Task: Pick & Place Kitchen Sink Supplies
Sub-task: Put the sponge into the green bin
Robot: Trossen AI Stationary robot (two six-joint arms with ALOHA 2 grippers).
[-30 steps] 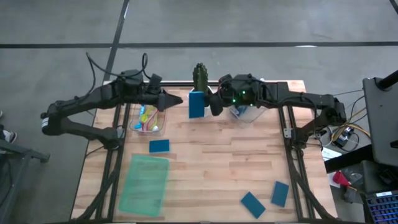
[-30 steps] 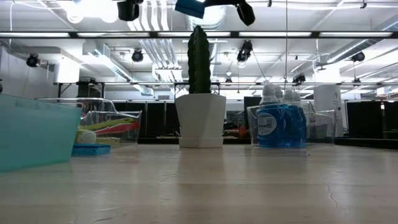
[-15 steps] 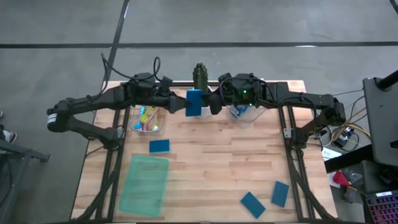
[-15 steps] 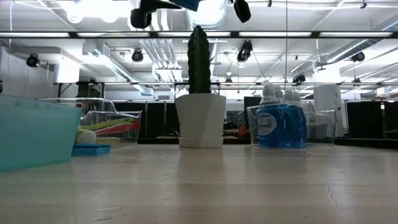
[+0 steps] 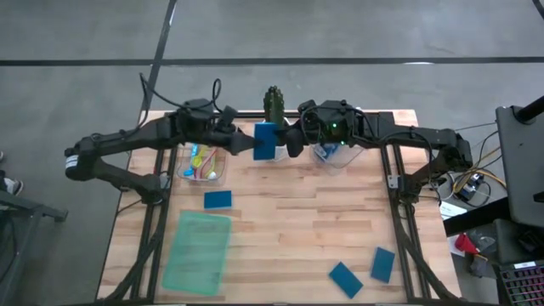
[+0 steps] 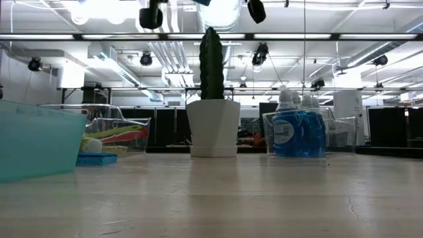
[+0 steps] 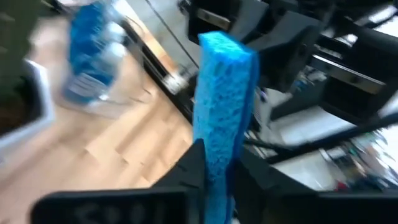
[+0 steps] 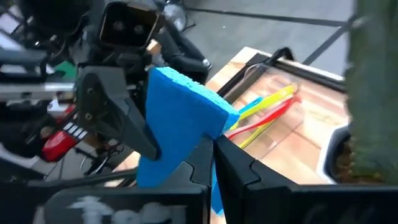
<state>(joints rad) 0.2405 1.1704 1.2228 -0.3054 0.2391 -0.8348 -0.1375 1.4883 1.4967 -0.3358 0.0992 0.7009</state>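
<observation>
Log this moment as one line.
phase: handover | sponge: airborne | left hand: shut on sponge | right hand: shut on sponge

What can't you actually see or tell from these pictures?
- Low view: the held sponge and both grippers are cut off by the top edge.
- Low view: the brushes blur together behind the clear bin's wall; no count possible.
- Left wrist view: the bottles are blurred.
- Right wrist view: the left gripper sits half behind the sponge.
</observation>
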